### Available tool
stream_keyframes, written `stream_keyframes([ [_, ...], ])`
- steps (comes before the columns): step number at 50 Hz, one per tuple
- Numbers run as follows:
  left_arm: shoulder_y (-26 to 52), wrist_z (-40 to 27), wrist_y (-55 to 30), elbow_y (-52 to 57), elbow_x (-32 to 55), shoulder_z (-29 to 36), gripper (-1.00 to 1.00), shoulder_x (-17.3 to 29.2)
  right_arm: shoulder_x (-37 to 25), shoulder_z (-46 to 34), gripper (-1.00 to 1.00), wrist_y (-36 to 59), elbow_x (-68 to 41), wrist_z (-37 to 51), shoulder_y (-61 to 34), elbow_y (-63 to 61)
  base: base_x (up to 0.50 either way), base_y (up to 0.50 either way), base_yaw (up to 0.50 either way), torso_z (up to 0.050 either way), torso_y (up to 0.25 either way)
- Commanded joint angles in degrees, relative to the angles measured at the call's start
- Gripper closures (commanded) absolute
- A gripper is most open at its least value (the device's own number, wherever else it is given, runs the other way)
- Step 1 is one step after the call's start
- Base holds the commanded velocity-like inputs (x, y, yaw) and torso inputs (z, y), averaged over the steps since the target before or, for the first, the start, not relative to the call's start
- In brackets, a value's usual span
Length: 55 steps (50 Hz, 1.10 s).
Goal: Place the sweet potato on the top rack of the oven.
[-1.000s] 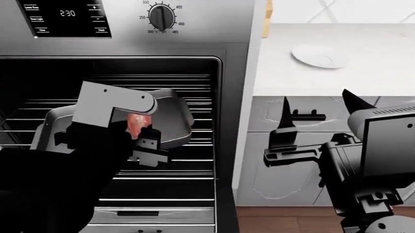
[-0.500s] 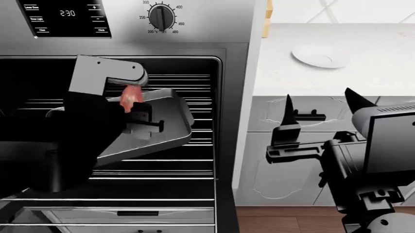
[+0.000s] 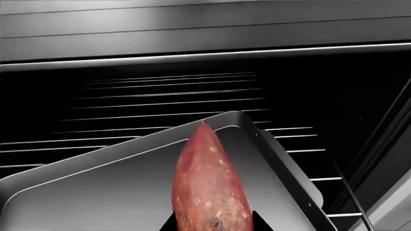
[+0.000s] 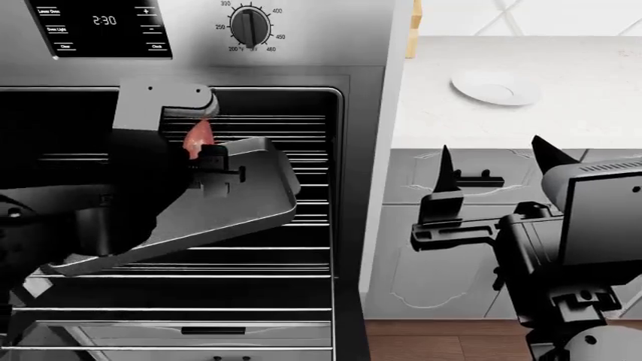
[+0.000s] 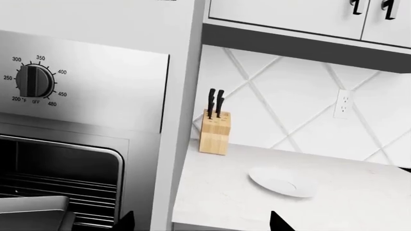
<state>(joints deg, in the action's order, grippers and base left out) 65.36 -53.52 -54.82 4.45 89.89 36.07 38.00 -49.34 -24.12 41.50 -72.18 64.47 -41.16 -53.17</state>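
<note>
The sweet potato (image 3: 209,185) is reddish-brown with a tapered tip, and my left gripper (image 3: 213,225) is shut on it. In the head view the potato (image 4: 198,138) shows pink under my left gripper (image 4: 206,150), inside the open stainless-steel oven (image 4: 301,68). It hangs over a grey metal tray (image 4: 251,195) that lies tilted on the wire racks (image 4: 301,124). The tray (image 3: 115,192) fills the space below the potato in the left wrist view. My right gripper (image 4: 492,173) is open and empty, held in front of the white lower cabinet.
The oven's dial (image 4: 249,26) and display panel (image 4: 101,26) are above the cavity. A white plate (image 4: 494,86) lies on the counter to the right. A wooden knife block (image 5: 215,130) stands at the wall beside the oven. Lower racks (image 4: 240,293) span the cavity.
My left gripper has risen with the sweet potato, from low over the tray to near the top of the cavity. The tray tilts as before. The right arm has hardly moved.
</note>
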Motion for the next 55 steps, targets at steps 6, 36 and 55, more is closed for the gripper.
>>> stream_keyframes([
  [6, -0.5, 3.5, 1.4, -4.3, -3.2, 1.3, 1.00, -0.9, 0.4, -0.6, -1.00, -0.2, 1.1, -0.7, 0.3, 0.7, 0.00, 0.00, 0.00, 0.000, 0.002],
  [36, -2.0, 9.9, 6.0, -11.6, -9.6, 2.9, 1.00, -2.2, 1.4, -1.7, -1.00, -2.0, 5.2, -3.1, 3.0, 3.3, 0.00, 0.00, 0.00, 0.000, 0.000],
  [55, -1.0, 9.4, 4.9, -8.6, -8.8, 2.7, -1.00, -1.0, 1.0, -1.3, -1.00, -2.1, 3.7, -2.5, 2.1, 2.4, 0.00, 0.00, 0.00, 0.000, 0.001],
])
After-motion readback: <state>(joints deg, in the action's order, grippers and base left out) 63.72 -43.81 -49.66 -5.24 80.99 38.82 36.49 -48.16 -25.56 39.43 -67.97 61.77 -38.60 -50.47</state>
